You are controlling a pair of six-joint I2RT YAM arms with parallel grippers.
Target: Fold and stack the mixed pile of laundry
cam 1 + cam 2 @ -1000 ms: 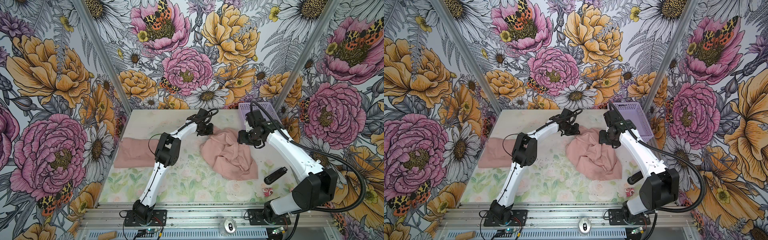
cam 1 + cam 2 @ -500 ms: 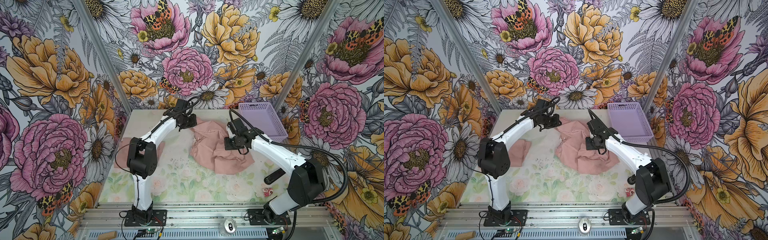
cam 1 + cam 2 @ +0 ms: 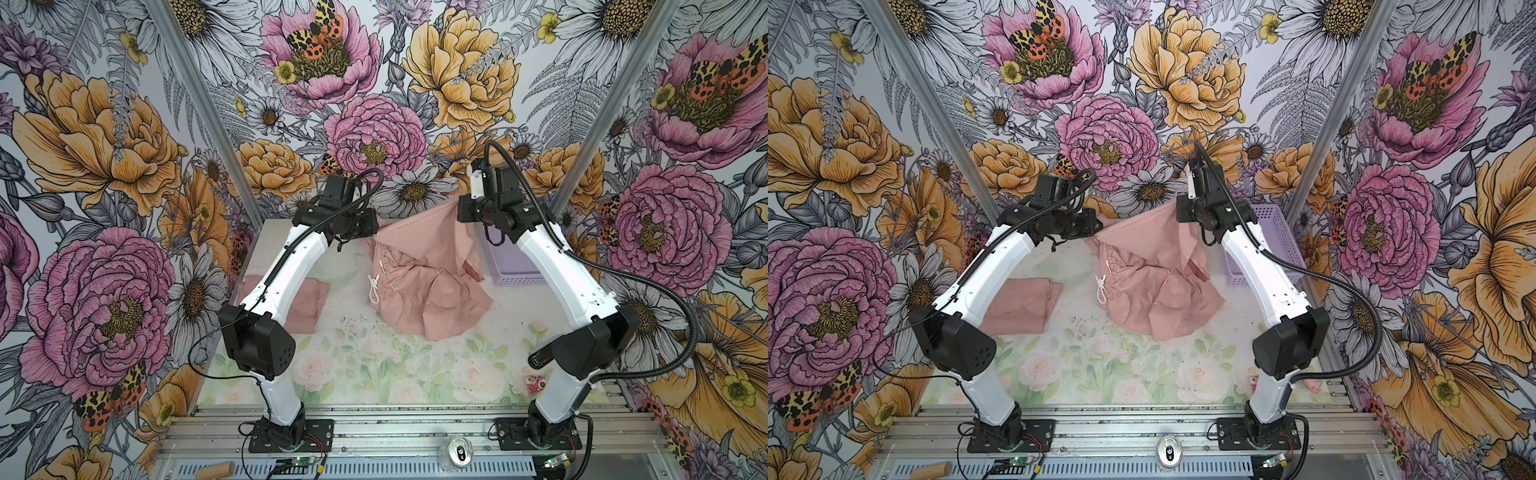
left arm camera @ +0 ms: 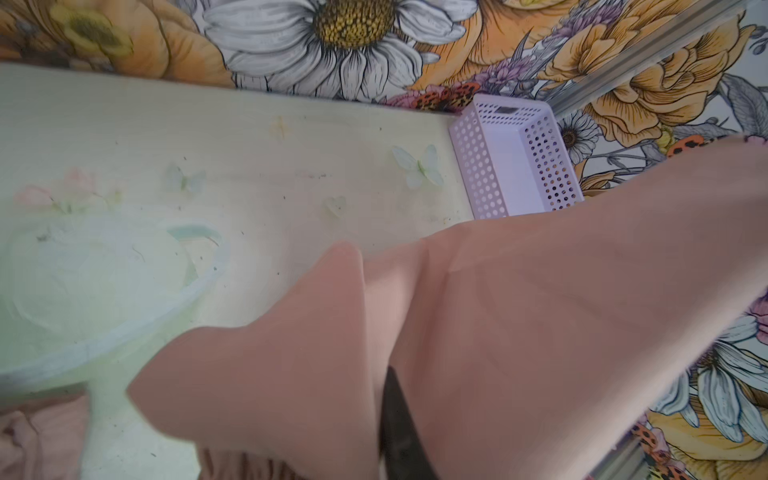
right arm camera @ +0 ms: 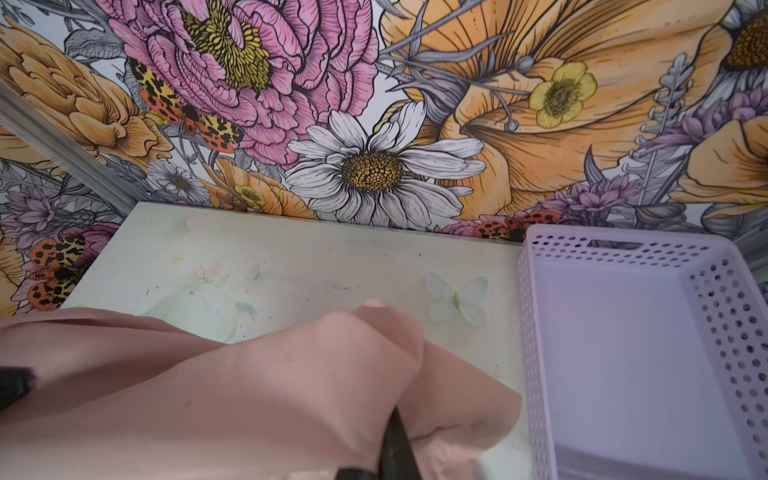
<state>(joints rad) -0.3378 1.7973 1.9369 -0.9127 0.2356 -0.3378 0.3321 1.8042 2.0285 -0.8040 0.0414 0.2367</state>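
Clenches left gripper [image 3: 370,232] and right gripper [image 3: 459,210] on one edge of the pink shorts [image 3: 424,286], raised over the far middle of the desk [image 3: 374,365] with lower cloth trailing on it, beside the lavender basket [image 3: 515,266]. Likely calls for even tension and a flat lowering clear of the folded pink garment [image 3: 307,303].

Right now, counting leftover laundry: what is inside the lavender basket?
In the right wrist view the lavender basket shows a bare floor, nothing in it. Its near end runs out of frame, and in both top views the right arm hides part.
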